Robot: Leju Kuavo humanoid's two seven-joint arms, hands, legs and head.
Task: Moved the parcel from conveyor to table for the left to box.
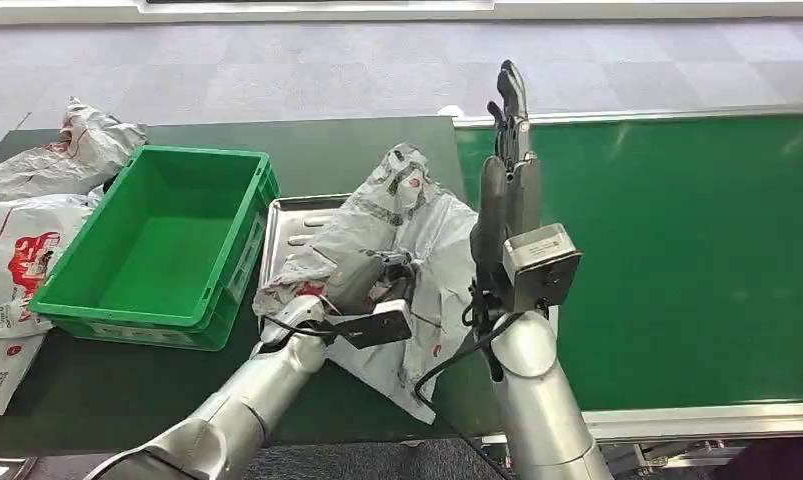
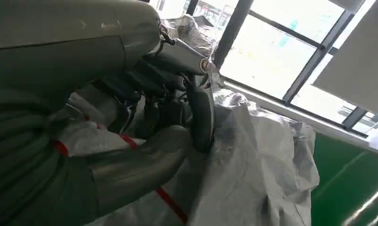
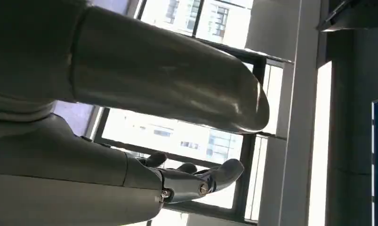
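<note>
My left hand (image 1: 372,285) is down on the grey parcel (image 1: 417,225), fingers (image 2: 201,113) curled into the crumpled plastic, gripping it. The parcel lies partly on a metal tray (image 1: 297,215) on the dark bench (image 1: 357,150), one edge hanging over the near side. My right hand (image 1: 507,160) stands raised just beside the parcel, fingers straight and apart, holding nothing. Left of the tray sits the green box (image 1: 162,245); more bagged parcels (image 1: 27,220) lie beyond it. The green conveyor (image 1: 677,240) stretches right.
</note>
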